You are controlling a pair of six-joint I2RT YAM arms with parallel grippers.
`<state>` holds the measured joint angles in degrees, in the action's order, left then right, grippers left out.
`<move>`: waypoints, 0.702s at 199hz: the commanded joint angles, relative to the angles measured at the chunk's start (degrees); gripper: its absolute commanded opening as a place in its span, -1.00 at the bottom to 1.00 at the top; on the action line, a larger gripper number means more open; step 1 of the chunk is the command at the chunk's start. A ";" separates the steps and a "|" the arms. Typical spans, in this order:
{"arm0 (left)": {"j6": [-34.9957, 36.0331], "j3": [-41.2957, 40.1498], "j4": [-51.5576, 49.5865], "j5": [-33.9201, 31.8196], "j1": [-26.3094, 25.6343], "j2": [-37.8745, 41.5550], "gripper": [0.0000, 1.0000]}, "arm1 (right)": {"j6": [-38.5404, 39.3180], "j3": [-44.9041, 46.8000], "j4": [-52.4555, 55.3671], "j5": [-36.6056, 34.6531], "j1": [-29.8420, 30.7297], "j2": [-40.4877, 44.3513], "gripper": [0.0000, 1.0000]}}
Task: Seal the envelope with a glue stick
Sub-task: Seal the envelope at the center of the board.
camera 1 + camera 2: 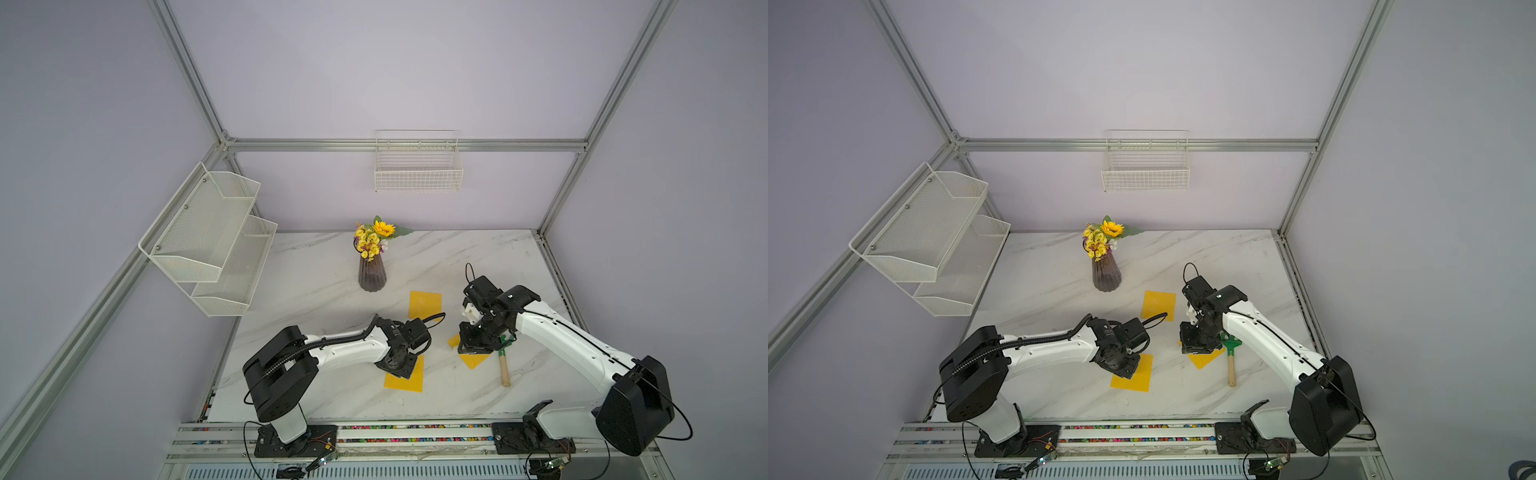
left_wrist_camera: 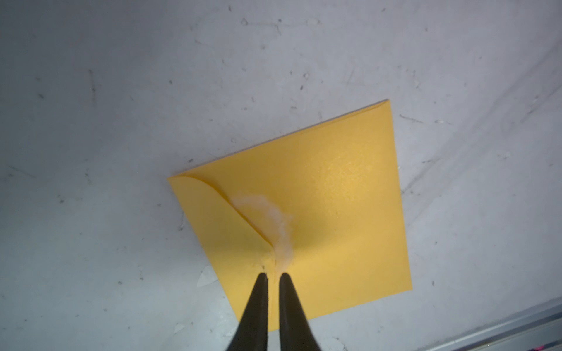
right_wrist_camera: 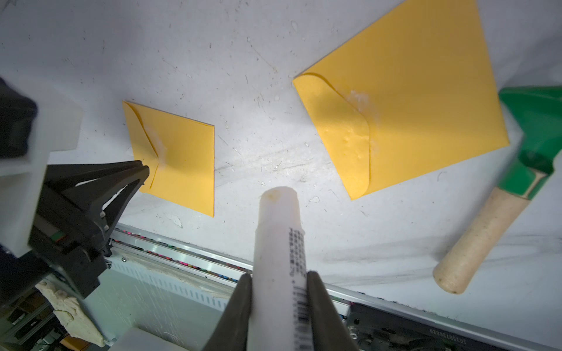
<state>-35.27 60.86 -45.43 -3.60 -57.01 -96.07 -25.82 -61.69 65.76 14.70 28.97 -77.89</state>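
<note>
A yellow envelope (image 2: pixel 334 197) lies flat near the table's front, its flap folded down with a white glue smear along the flap's edge. My left gripper (image 2: pixel 273 275) is shut, its tips resting on the flap's point; the right wrist view shows the same gripper (image 3: pixel 144 173) on that envelope (image 3: pixel 185 170). In both top views the left wrist covers part of this envelope (image 1: pixel 409 379) (image 1: pixel 1136 377). My right gripper (image 3: pixel 279 275) is shut on the white glue stick (image 3: pixel 279 237), held above the table with its bare end pointing down between two envelopes.
A second yellow envelope (image 3: pixel 425 100) (image 1: pixel 473 360) with a folded flap lies under the right wrist, and a third (image 1: pixel 424 304) lies farther back. A green rake with a wooden handle (image 3: pixel 480 243) (image 1: pixel 504 370) lies beside the second. A vase of flowers (image 1: pixel 372 274) stands behind.
</note>
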 commanded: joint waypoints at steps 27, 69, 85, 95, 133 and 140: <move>-0.74 -2.25 0.75 0.27 0.32 -2.69 -0.78 | -0.11 0.07 0.16 0.42 -0.41 0.92 -1.00; -2.00 -4.93 3.73 1.76 0.32 -2.43 -0.78 | -0.02 -0.27 0.25 0.53 -0.41 0.47 -1.00; -1.14 -3.15 2.31 0.20 0.41 -1.13 -0.78 | -0.02 -0.66 0.25 0.51 -0.41 0.37 -1.00; -0.52 -1.55 1.04 -1.09 0.61 -0.10 -0.78 | -0.17 -0.85 0.25 0.51 -0.41 0.37 -1.00; 1.38 2.16 -1.43 -4.99 1.99 3.71 -0.76 | -0.29 -1.05 0.43 0.33 -0.46 0.46 -1.00; 1.67 2.29 -1.46 -5.19 2.45 4.08 -0.76 | -0.36 -1.02 0.36 0.42 -0.48 0.46 -1.00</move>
<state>-35.29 60.40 -45.52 -5.32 -56.03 -96.05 -25.82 -61.69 65.78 14.70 28.95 -77.89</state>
